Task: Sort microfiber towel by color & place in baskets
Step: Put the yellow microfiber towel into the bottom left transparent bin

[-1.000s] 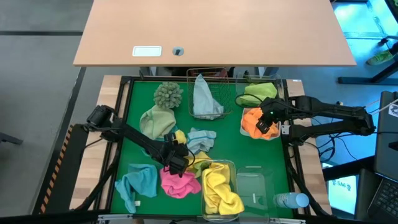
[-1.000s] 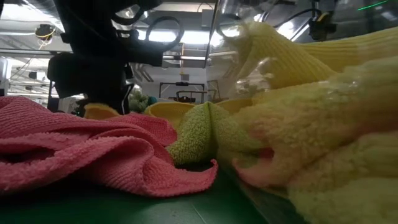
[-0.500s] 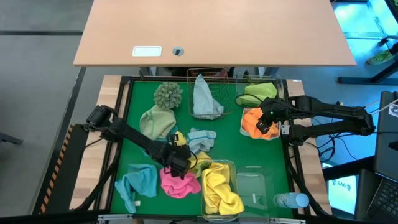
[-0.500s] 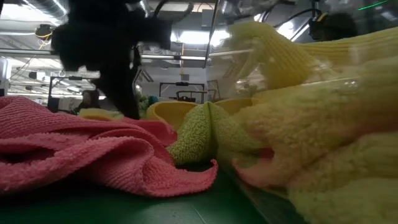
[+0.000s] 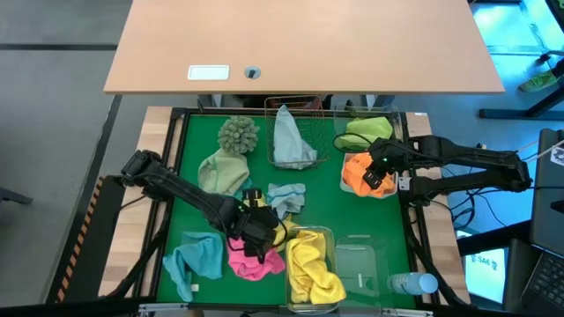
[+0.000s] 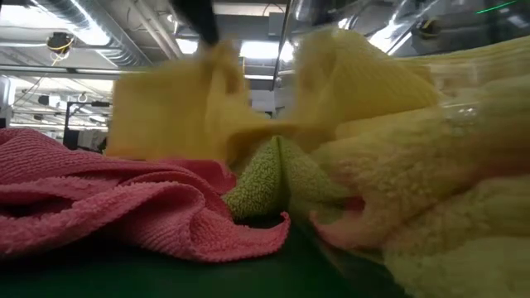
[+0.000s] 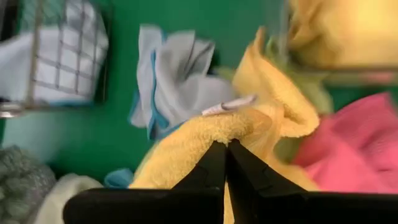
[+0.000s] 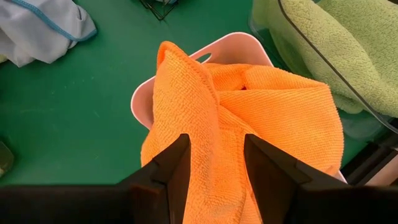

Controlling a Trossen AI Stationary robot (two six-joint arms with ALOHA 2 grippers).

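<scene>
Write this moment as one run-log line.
left gripper: shut on yellow towel | right gripper: open over orange towel in white tray

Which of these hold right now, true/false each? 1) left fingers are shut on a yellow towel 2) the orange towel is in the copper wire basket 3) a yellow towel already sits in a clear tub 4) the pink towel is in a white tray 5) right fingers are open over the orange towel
1) True: the left gripper is shut on the yellow towel.
2) False: the orange towel lies in a white tray; the copper wire basket holds a pale grey-blue towel.
3) True: another yellow towel fills a clear tub.
4) False: the pink towel lies on the green mat.
5) True: the right gripper is open over it.
</scene>
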